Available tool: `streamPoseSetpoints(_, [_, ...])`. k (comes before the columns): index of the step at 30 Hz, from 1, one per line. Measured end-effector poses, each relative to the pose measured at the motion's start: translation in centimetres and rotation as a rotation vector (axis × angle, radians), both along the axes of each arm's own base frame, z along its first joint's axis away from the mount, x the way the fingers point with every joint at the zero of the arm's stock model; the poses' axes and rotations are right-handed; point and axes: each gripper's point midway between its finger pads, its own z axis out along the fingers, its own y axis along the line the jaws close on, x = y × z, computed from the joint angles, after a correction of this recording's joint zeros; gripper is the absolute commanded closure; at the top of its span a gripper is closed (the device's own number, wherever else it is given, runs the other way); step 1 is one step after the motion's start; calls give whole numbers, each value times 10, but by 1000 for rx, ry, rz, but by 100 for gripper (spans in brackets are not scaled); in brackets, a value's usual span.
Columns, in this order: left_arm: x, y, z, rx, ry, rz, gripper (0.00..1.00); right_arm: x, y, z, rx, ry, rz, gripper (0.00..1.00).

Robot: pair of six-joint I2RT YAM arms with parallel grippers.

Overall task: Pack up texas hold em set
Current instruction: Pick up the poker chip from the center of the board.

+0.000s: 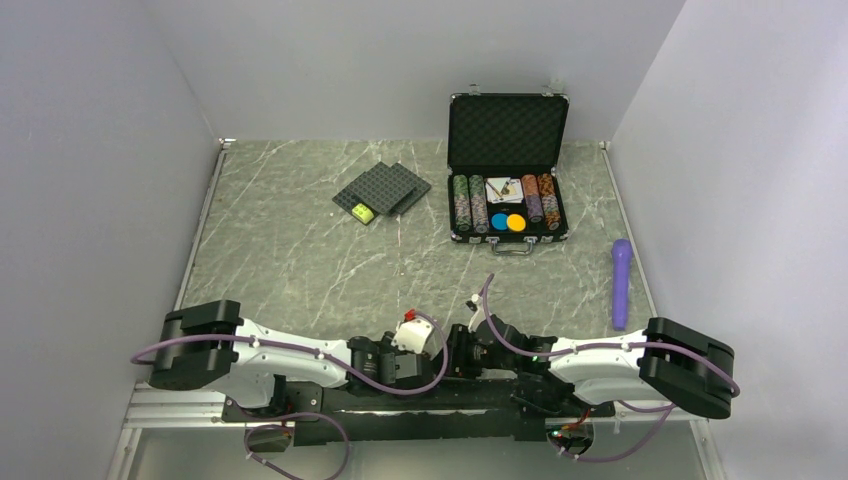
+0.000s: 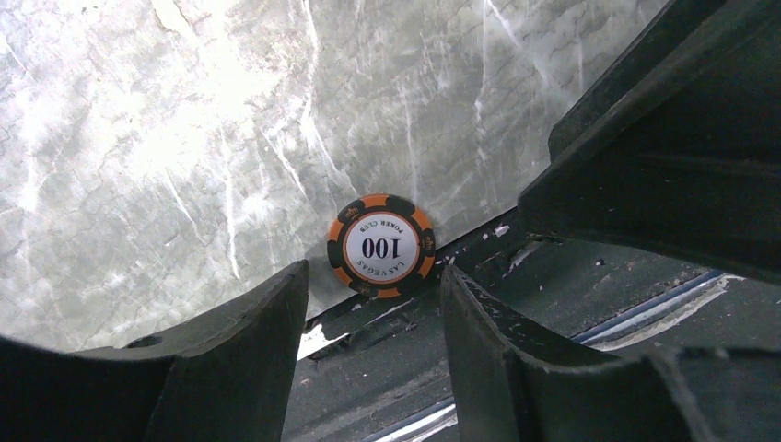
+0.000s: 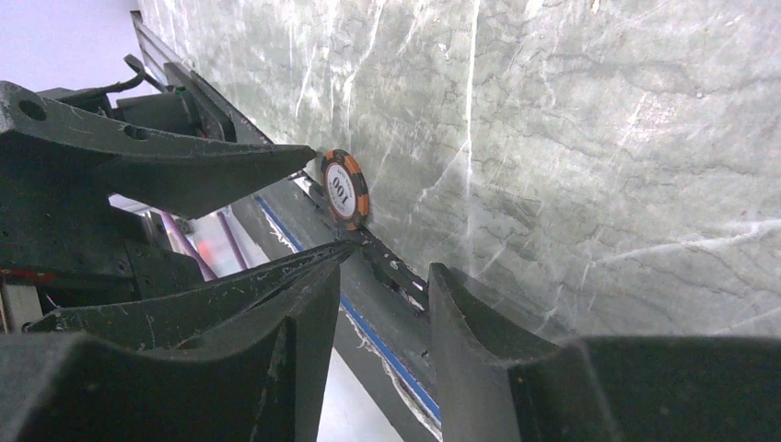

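The black silver-edged briefcase (image 1: pixel 508 120) stands open at the back right. Its tray holds rows of chips (image 1: pixel 470 203), cards (image 1: pixel 505 188), a blue disc (image 1: pixel 499 222) and an orange disc (image 1: pixel 516 222). One loose orange-and-black "100" chip (image 2: pixel 380 245) rests at the table's near edge beside the black rail. My left gripper (image 2: pixel 375 276) is open just short of it, with nothing between the fingers. In the right wrist view the chip (image 3: pixel 345 189) sits at the left fingers' tips. My right gripper (image 3: pixel 387 267) is open and empty, close by. Both grippers meet low at the middle of the near edge.
Dark grey studded plates (image 1: pixel 382 188) with a yellow-green brick (image 1: pixel 362 212) lie at the back centre. A purple stick-shaped object (image 1: pixel 621 283) lies along the right edge. The black mounting rail (image 2: pixel 516 304) runs under both grippers at the table's near edge.
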Motion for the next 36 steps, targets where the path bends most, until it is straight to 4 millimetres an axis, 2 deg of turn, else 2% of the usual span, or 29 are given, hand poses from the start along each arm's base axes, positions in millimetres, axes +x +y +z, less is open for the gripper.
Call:
streamPoseSetpoints(24, [8,-1,-1,-9,-20,73,45,3,0,-2,-2,5,-9,55])
streamPoseSetpoints(36, [11,-1,-2,13,-31,77,51,4,1,-1,4,5,-10,55])
